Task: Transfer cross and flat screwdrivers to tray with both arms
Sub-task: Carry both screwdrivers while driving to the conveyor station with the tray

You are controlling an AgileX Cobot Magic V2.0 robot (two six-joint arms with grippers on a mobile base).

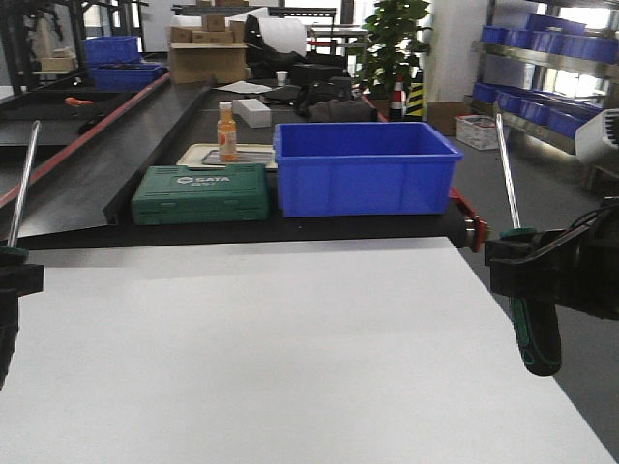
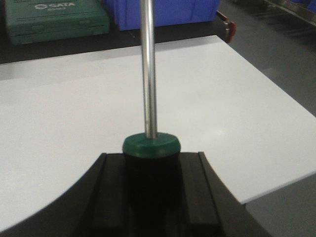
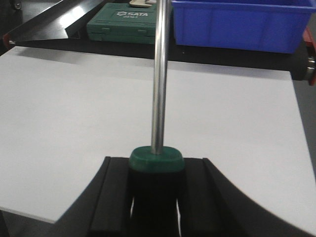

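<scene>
My left gripper at the table's left edge is shut on a screwdriver with a green and black handle; its steel shaft points up and away. In the left wrist view the gripper clamps the handle below the shaft. My right gripper at the table's right edge is shut on a second screwdriver, also shaft up. In the right wrist view the gripper grips its handle below the shaft. Both tips are too small in view, so I cannot tell cross from flat. A blue bin stands behind the white table.
The white table lies between both arms. Behind it are a green SATA tool case, a beige flat tray holding an orange bottle, and a red-edged conveyor. Shelving with blue bins stands at the right.
</scene>
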